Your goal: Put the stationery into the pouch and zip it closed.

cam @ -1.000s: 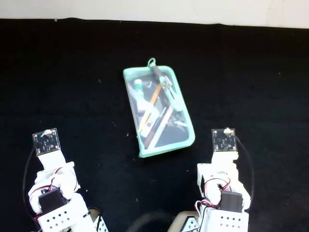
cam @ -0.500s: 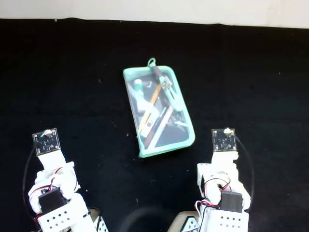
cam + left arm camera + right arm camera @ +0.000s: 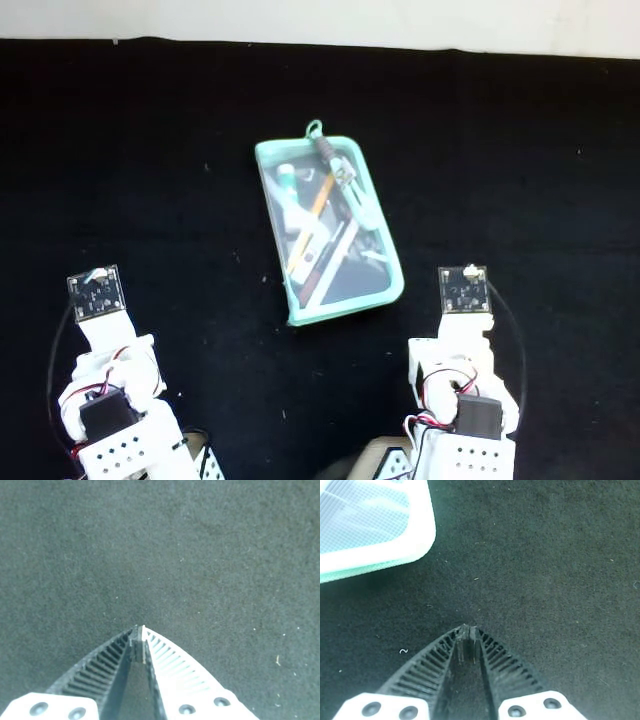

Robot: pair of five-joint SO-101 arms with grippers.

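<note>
A mint-green pouch (image 3: 328, 230) with a clear mesh front lies in the middle of the black table, and pens, pencils and other stationery show through it. Its zip pull (image 3: 314, 130) sits at the far corner. One corner of the pouch (image 3: 375, 527) appears in the right wrist view, apart from my right gripper (image 3: 469, 630), which is shut with nothing in it. My left gripper (image 3: 139, 630) is also shut and empty, over bare black cloth. Both arms sit folded at the near edge, the left arm (image 3: 98, 300) and the right arm (image 3: 465, 295) on either side of the pouch.
The black cloth (image 3: 520, 160) covers the table out to a pale strip (image 3: 400, 20) along the far edge. A dark rounded shape (image 3: 345, 468) shows at the near edge between the two arm bases.
Neither arm nor the pouch has moved. The dark shape at the near edge between the bases has shifted to the right.
</note>
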